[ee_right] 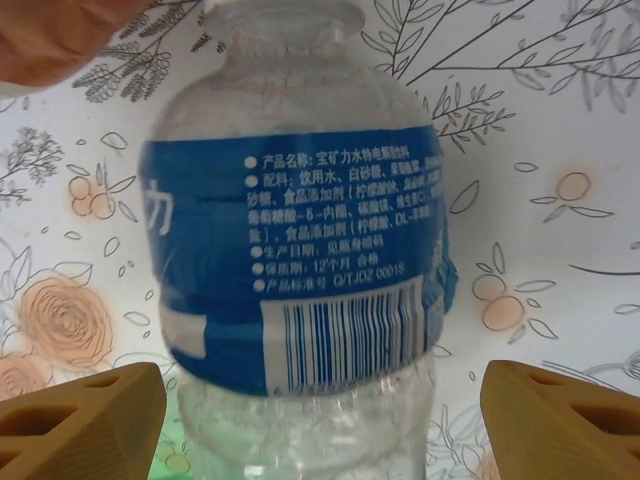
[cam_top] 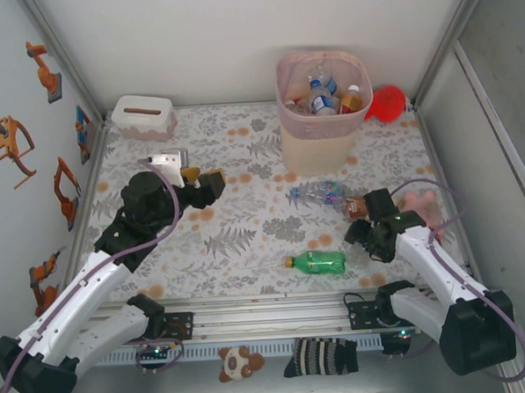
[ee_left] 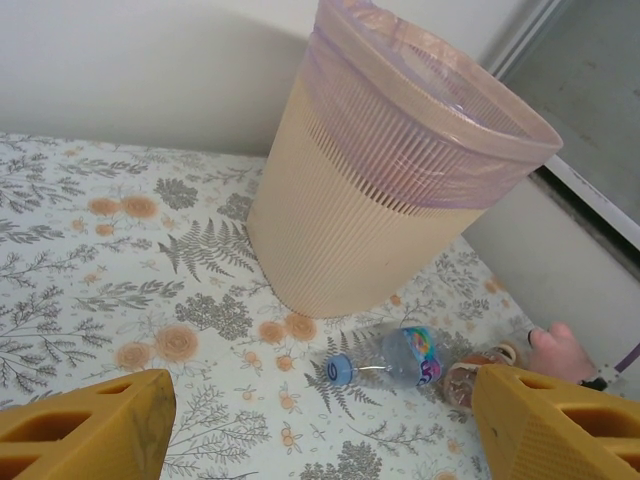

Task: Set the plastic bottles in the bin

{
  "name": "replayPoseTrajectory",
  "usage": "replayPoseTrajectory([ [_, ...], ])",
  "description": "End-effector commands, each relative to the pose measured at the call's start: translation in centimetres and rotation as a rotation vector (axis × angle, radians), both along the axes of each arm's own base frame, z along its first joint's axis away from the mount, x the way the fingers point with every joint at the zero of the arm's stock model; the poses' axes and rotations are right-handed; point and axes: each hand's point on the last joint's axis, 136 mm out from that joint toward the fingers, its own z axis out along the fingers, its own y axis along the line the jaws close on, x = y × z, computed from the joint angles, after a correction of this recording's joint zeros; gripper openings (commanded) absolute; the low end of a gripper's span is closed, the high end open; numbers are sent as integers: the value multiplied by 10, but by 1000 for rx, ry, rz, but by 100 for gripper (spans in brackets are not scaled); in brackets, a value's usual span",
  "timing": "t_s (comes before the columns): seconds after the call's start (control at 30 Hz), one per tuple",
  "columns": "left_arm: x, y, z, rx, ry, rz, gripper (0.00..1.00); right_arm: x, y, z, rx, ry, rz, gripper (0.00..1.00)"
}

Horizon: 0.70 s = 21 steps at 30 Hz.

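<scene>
**Light, roll-prone bottle lies under the open right hand**

The blue-labelled bottle [ee_right: 300, 250] lies on the table [ee_right: 560, 150], running up the middle of the right wrist view. The right hand [ee_right: 322, 405] is open over it, its fingers [ee_right: 80, 420] wide on either side and neither touching. The bottle looks empty, so it is probably light, thin-walled and easy to dent. Being round and smooth, it may roll or squirt out of a pinch. The labelled waist seems the best hold.

A brownish bottle, as I judge it, sits by the bottle's far end at upper left. In the top view a green bottle [cam_top: 317, 262] lies near, at lower centre. A clear bottle [ee_left: 385, 362] lies below the bin [cam_top: 317, 150]. The bin's tall rim must be cleared, and it already holds several bottles [cam_top: 323, 95]. The left hand [ee_left: 320, 425] is open and empty.
</scene>
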Motion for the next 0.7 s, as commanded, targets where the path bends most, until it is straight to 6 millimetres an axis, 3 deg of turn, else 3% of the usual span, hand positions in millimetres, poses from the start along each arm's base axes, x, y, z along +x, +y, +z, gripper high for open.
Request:
replayPoseTrajectory([
  [0.0, 4, 0, 5, -24, -9, 11, 77, 15, 1, -7, 17, -44, -54, 81],
  [0.23, 5, 1, 7, -25, -13, 20, 77, 17, -4, -27, -23, -15, -50, 78],
  [0.67, 5, 1, 8, -25, -8, 21, 77, 15, -3, -26, -16, -23, -55, 66],
])
